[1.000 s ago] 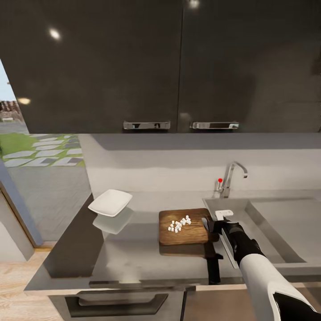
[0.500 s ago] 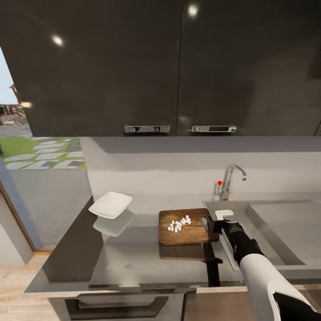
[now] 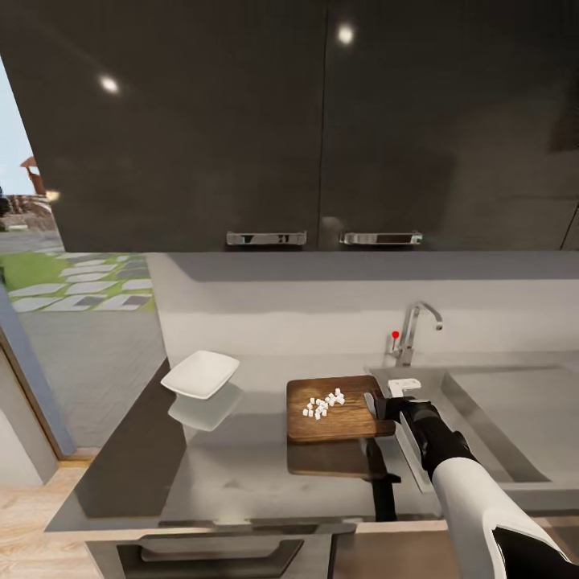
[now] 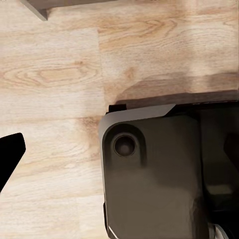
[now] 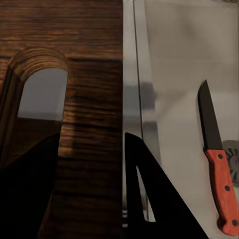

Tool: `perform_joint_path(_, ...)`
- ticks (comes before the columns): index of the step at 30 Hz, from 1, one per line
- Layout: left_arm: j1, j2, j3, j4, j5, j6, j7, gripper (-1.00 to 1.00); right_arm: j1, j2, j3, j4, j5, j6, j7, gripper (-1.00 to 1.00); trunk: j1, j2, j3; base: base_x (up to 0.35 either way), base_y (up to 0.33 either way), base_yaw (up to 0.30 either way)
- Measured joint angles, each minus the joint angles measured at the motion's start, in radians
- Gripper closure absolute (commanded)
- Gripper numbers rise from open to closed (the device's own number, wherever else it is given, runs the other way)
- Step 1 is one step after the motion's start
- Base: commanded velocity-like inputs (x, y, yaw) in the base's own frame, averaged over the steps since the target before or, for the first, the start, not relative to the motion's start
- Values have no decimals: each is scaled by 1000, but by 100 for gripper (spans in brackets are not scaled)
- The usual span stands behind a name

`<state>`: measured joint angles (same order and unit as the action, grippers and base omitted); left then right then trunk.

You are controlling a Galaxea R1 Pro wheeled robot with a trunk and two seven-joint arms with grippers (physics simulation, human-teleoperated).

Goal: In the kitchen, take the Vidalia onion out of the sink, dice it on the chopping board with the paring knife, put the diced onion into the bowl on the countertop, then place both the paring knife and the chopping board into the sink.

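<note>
The brown chopping board (image 3: 331, 410) is held just above the grey countertop (image 3: 241, 466) left of the sink (image 3: 490, 418), with the white diced onion (image 3: 323, 404) piled near its middle. My right gripper (image 3: 378, 404) is at the board's right end. In the right wrist view its dark fingers (image 5: 149, 199) straddle the strip between the slot hole (image 5: 42, 94) and the board's edge, closed on it. The red-handled paring knife (image 5: 217, 159) lies in the sink basin beside the drain. The white bowl (image 3: 200, 374) stands on the counter to the left. One dark left finger (image 4: 10, 155) hangs over the wooden floor.
The chrome faucet (image 3: 412, 328) with a red dot stands behind the sink. Dark wall cabinets (image 3: 322, 121) hang low over the counter. A drawer handle (image 3: 217, 555) sits under the counter's front edge. The robot's dark base (image 4: 154, 174) stands on the floor.
The whole picture has shifted a little, so the camera has moved. My right arm, the board and the dice have risen with it; the bowl keeps its place.
</note>
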<state>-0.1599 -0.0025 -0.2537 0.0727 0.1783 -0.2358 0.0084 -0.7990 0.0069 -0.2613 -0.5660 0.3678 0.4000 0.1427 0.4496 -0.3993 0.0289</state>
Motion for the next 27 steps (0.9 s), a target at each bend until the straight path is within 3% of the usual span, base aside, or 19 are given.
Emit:
perform_joint_path(11,0,0,0,0,0,0,0,-100,0,0,0,0,0,0,-1,100,0,0,15,0,0,0)
perform_joint_path(27,0,0,0,0,0,0,0,-100,0,0,0,0,0,2,-3,100,0,0,9,0,0,0)
